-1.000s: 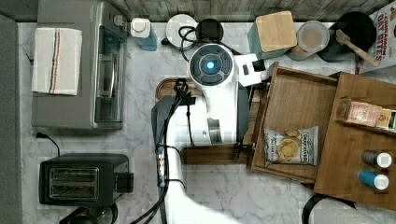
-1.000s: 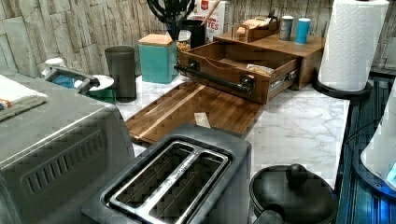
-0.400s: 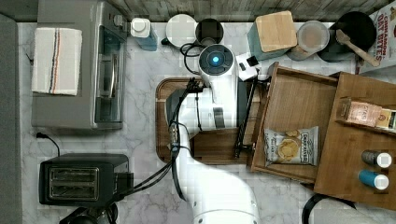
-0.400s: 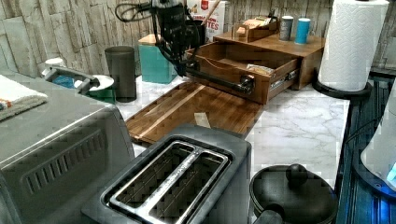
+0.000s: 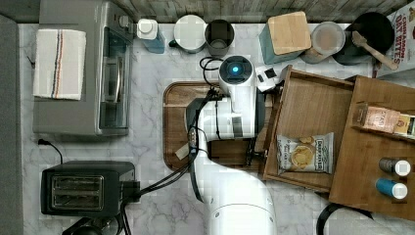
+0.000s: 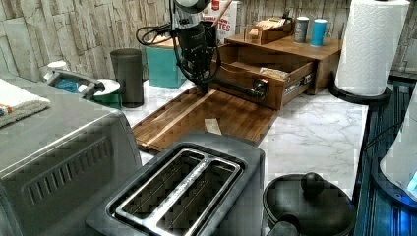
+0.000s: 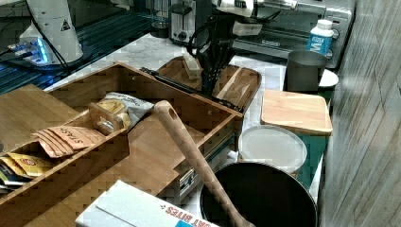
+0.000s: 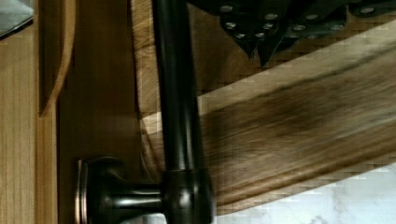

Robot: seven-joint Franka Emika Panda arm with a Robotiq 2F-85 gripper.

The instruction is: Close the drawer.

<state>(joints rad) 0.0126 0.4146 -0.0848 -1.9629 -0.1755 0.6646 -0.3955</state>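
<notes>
The gripper [image 6: 203,87] has descended to the handle bar [image 6: 236,86] of the open drawer [image 5: 313,122]; its opening I cannot tell; pushing may begin.

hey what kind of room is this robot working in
Most likely a kitchen counter, or a mock-up of one: a black two-slot toaster and a silver toaster oven stand on the white marble countertop, and a paper towel roll stands nearby.

Looking like a kitchen counter: marble worktop [image 6: 314,123], toaster [image 6: 182,189], toaster oven [image 5: 80,73], paper towel roll [image 6: 371,44], canisters sitting along the wood-plank-patterned wall [image 6: 64,29].
</notes>
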